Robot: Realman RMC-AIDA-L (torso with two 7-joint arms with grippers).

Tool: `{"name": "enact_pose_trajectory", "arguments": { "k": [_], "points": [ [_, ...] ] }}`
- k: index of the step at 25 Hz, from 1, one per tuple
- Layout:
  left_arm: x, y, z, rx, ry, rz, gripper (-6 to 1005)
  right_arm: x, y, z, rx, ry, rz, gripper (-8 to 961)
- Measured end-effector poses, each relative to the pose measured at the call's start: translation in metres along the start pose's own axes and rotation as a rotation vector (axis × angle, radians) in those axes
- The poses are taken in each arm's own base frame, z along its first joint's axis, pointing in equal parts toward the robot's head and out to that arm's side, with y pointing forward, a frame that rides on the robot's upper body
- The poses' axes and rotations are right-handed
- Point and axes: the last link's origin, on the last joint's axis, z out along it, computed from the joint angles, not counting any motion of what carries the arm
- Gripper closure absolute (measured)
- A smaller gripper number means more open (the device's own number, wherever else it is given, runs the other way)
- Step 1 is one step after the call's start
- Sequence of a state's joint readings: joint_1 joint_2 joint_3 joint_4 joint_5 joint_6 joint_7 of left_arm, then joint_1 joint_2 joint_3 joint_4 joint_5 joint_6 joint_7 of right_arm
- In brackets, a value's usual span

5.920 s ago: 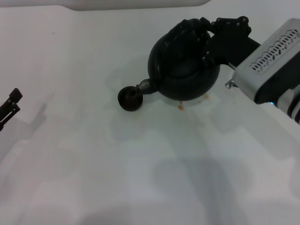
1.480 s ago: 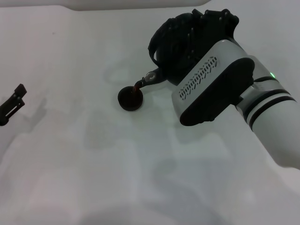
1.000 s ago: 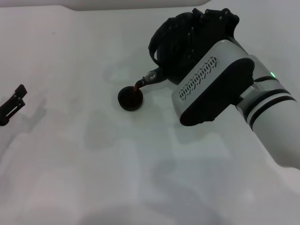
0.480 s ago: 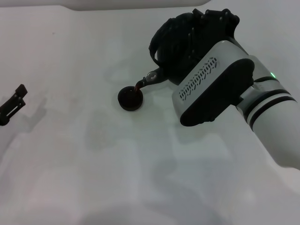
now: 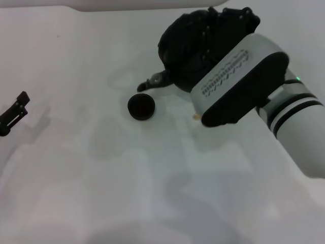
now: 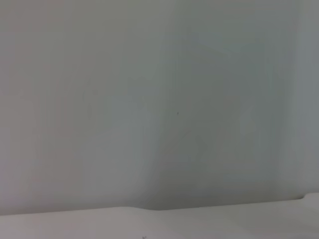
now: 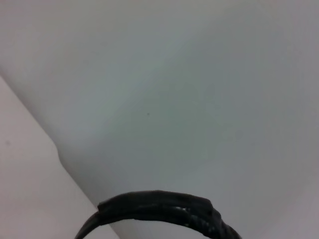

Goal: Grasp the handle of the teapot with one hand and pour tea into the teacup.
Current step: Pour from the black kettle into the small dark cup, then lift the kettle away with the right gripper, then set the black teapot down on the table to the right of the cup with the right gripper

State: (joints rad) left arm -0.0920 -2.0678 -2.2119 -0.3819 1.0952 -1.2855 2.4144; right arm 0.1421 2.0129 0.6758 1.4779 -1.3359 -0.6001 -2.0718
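The large round matte-black teapot [image 5: 189, 48] hangs lifted toward the far right part of the white table [image 5: 101, 178], its short spout with the silvery cap [image 5: 154, 81] pointing at the tiny dark brown-black handleless teacup [image 5: 141, 107], which stands just beside it nearer the table's middle; no stream of tea shows between them. The right gripper [image 5: 231, 23] is clamped on the thick black ribbed arched handle [image 7: 159, 206], so the pot hangs from the top of that loop. Judging by its bulk, the pot is heavy and rigid and will swing under the loop, so a hold at the crown of the arch suits it, and the ribbing should resist slipping. The cup looks light and easily knocked. The left gripper [image 5: 12, 114] sits idle near the table's left edge; whether its fingers are parted I cannot tell.
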Motion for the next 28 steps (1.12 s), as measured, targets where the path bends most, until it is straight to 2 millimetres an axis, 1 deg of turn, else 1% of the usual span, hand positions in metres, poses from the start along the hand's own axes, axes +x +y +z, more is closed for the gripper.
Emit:
{"name": "enact_pose_trajectory", "arguments": {
  "k": [5,8,11,19,25,28],
  "points": [
    [0.0,0.0,0.0,-0.001,0.0,0.0,138,-0.003,-0.01,-0.002,0.031,0.002,0.087,852],
    [0.0,0.0,0.0,-0.002,0.0,0.0,137,0.001,-0.018,-0.003,0.045,0.02,0.144,852],
    [0.0,0.0,0.0,-0.002,0.0,0.0,137,0.005,-0.023,-0.004,0.017,0.016,0.199,851],
    [0.0,0.0,0.0,-0.002,0.0,0.0,137,0.03,-0.04,-0.014,-0.205,-0.076,0.405,851],
    [0.001,0.0,0.001,-0.004,0.002,0.001,138,0.046,-0.043,-0.017,-0.245,-0.065,0.417,852],
    [0.001,0.001,0.002,-0.004,0.002,0.001,138,0.054,-0.041,-0.016,-0.265,-0.056,0.397,851]
  ]
}}
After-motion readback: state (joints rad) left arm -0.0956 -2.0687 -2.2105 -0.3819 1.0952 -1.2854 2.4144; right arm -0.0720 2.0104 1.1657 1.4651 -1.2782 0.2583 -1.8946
